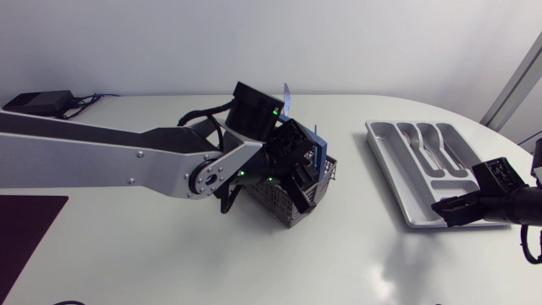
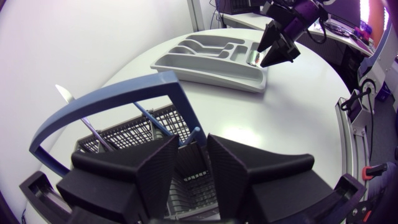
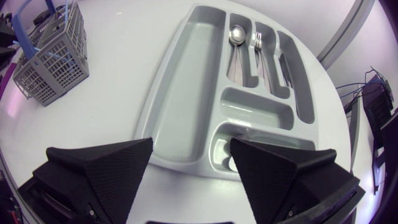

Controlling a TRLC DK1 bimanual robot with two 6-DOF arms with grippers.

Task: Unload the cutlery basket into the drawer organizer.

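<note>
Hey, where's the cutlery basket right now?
In the head view, the cutlery basket sits near the middle of the table, directly under the left hand. The drawer organizer lies apart from it, towards the right side.

A white rounded table (image 1: pixel 356 254) bears a dark mat (image 1: pixel 25 233).

The grey mesh basket (image 2: pixel 124 134) with its blue arched handle (image 2: pixel 112 99) stands upright just under my left fingers (image 2: pixel 158 168), and a knife (image 2: pixel 65 96) stands in it. The grey organizer (image 3: pixel 180 93) lies flat ahead of my right fingers (image 3: pixel 106 165), with a spoon (image 3: pixel 236 36) and fork (image 3: pixel 258 40) in its far slots.
</note>
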